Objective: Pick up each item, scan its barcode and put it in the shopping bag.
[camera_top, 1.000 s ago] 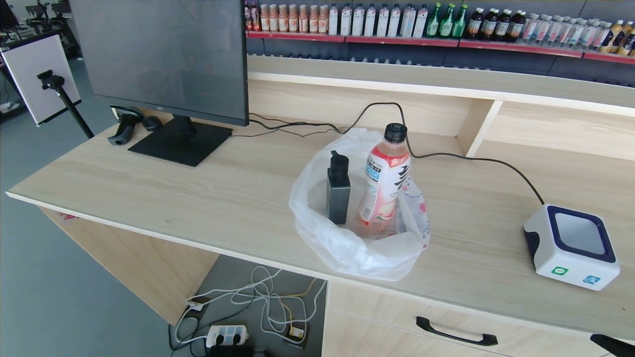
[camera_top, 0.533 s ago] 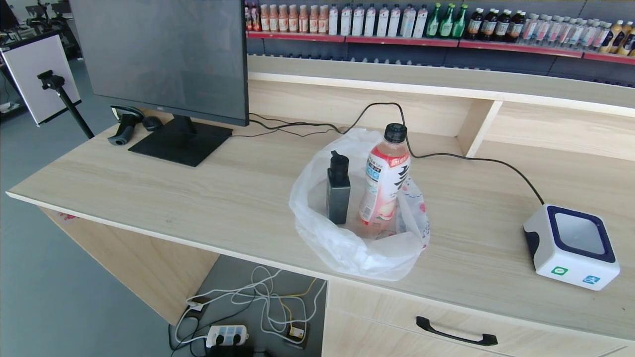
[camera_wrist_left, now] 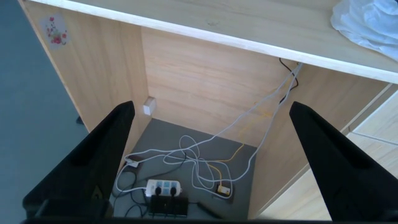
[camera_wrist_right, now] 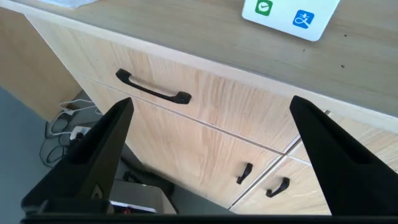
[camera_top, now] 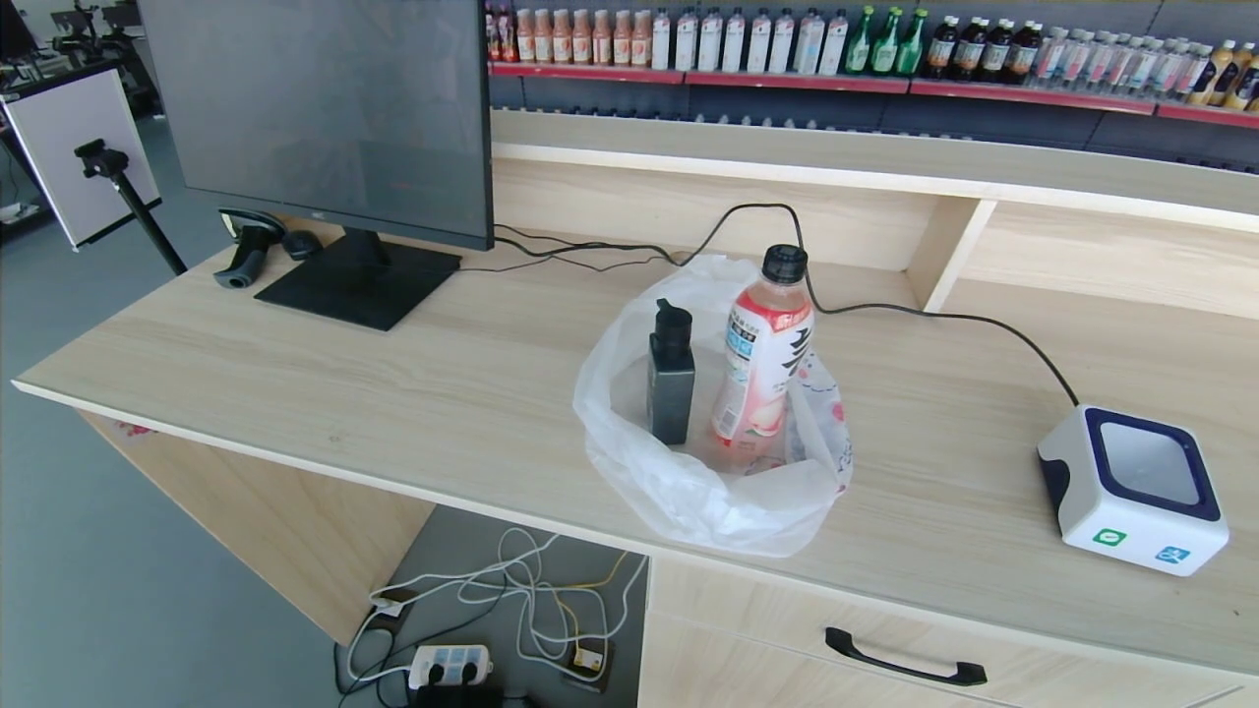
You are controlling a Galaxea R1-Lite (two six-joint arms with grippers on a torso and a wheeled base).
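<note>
both bottles bagged — what's left to go wrong is arms, cord and a tippy bottle

down low, nearest me, the left tool (camera_wrist_left: 211, 109) hangs under the front edge of the table (camera_top: 393, 393). its fingers are spread wide with nothing between them, above the power strip (camera_wrist_left: 163, 186) and loose wires on the floor. the right tool (camera_wrist_right: 211, 102) is just as released and bare, low in front of the drawer handle (camera_wrist_right: 152, 90). if either arm rises from there without backing off first, i'd expect it to knock the table's underside or hook that handle.

up on top, the shopping bag (camera_top: 689, 492) slumps open near the front edge. the task's things are inside it: the dark bottle (camera_top: 671, 379) and the pink drink bottle (camera_top: 762, 354), both upright, side by side. with both in the bag the job looks about finished, though nothing here tells me whether either barcode was read. the pink one is tall and the thin plastic gives it no support — a nudge to the bag could topple it. the bag also lies close enough to the edge to slide off.

the scanner (camera_top: 1131, 487) sits to the robot's right of the bag, well apart. its cable (camera_top: 885, 310) loops just behind the bag, and a snag there would drag the scanner along. beyond stand the monitor (camera_top: 325, 108) and the shelves of drinks (camera_top: 836, 39).
</note>
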